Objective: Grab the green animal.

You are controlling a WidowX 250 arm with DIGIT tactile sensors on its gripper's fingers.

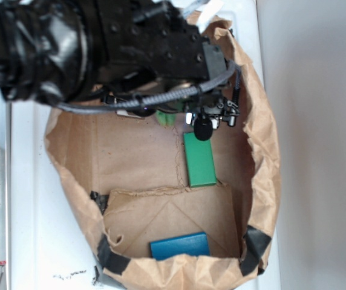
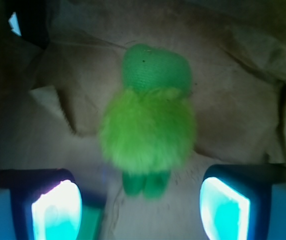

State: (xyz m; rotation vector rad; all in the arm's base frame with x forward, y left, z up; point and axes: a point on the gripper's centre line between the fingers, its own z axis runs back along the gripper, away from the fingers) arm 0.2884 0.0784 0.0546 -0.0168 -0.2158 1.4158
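The claw point(image 2: 140, 210) hangs wide open over the green animal point(image 2: 148, 127), which lies untouched on the brown paper point(image 2: 243, 100) between its fingers point(image 2: 55, 210).

From the exterior view we look almost straight down from above and some way off, taking in the whole paper bag point(image 1: 161, 181) with the gripper point(image 1: 209, 118) near the top of the frame. From the wrist view we look out close between the two fingers point(image 2: 55, 210) onto the brown paper ahead of the jaws. Both views share the green animal point(image 2: 148, 130), which sits just ahead of the jaws
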